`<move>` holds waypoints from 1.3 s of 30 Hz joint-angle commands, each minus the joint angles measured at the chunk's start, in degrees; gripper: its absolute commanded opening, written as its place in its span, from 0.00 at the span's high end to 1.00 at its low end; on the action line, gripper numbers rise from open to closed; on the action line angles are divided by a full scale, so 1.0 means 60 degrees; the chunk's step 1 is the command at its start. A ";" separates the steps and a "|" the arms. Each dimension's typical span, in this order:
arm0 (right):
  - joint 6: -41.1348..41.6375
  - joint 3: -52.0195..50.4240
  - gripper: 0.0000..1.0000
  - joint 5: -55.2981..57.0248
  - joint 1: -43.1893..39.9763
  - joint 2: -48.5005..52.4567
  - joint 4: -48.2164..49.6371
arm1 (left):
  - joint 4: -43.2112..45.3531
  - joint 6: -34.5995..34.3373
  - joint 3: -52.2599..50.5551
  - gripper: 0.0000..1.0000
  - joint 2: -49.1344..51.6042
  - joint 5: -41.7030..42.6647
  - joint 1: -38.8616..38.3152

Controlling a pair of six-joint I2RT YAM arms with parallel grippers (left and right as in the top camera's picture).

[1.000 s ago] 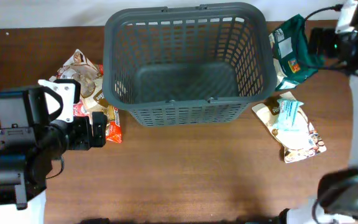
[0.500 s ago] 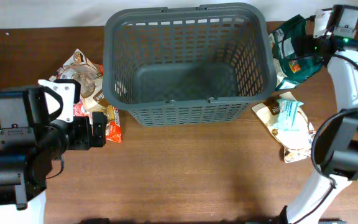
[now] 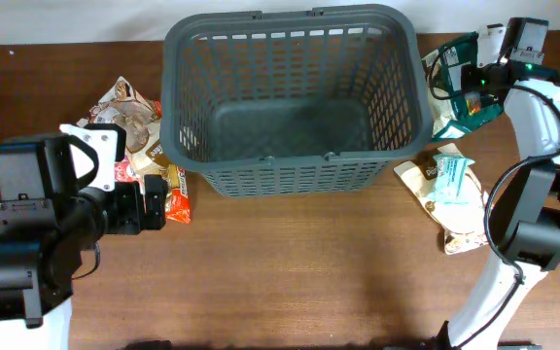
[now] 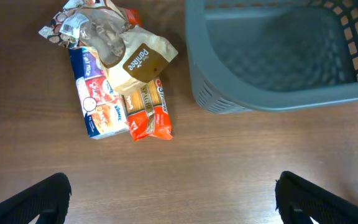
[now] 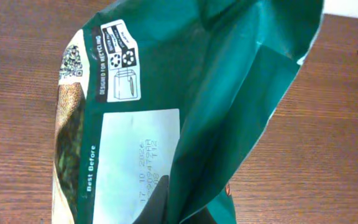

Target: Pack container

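Observation:
The container (image 3: 290,177), a large dark grey lattice basket, stands empty at the back centre of the table; its near corner (image 4: 229,102) shows in the left wrist view. My right gripper (image 3: 472,78) is beside the basket's right wall, shut on a dark green snack packet (image 3: 452,86). That green packet (image 5: 229,81) fills the right wrist view, pinched between my right gripper (image 5: 179,208) jaws. My left gripper (image 3: 159,202) is open over bare wood, just in front of a pile of snack packets (image 3: 132,136). Nothing lies within the left gripper (image 4: 176,205).
The left pile holds a beige bag (image 4: 138,57), a blue-and-white packet (image 4: 95,102) and an orange-red packet (image 4: 148,115). Right of the basket a teal packet (image 3: 449,179) lies on a beige bag (image 3: 470,216). The table's right edge is close to these.
My right arm has swung in toward the green packet and its gripper has shut on it. The left arm and the basket have not moved.

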 commanded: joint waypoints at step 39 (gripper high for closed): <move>0.1694 0.4750 0.01 -0.3144 -0.3104 -0.1410 -0.4976 | 0.0015 0.0146 -0.0011 0.01 -0.0011 0.0171 0.0066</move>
